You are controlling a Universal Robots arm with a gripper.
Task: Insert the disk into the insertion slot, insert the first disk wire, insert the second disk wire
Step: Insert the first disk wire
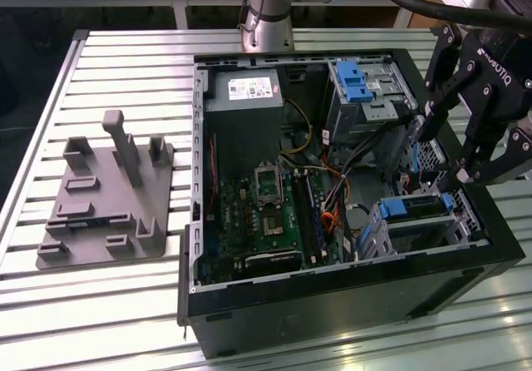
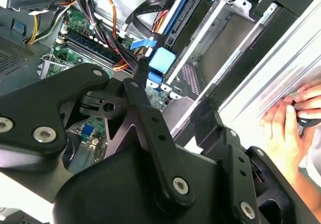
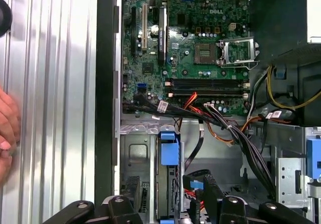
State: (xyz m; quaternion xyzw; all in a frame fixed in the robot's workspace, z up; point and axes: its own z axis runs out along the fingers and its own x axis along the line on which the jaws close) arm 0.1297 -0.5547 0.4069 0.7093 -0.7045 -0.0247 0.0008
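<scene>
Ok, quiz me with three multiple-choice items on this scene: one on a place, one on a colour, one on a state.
1. Where does the gripper hang?
A. Over the grey fixture plate
B. Over the computer case's drive end, at the exterior view's right
C. Beside the arm's base

2. What colour is the drive bay latch?
A. Red
B. Green
C. Blue

3. How is the computer case?
A. Shut
B. Open, motherboard exposed
C. Wrapped in plastic

Answers:
1 B: the gripper sits above the computer case near its drives.
2 C: the drive bay latch is bright blue.
3 B: the motherboard lies in plain sight.
</scene>
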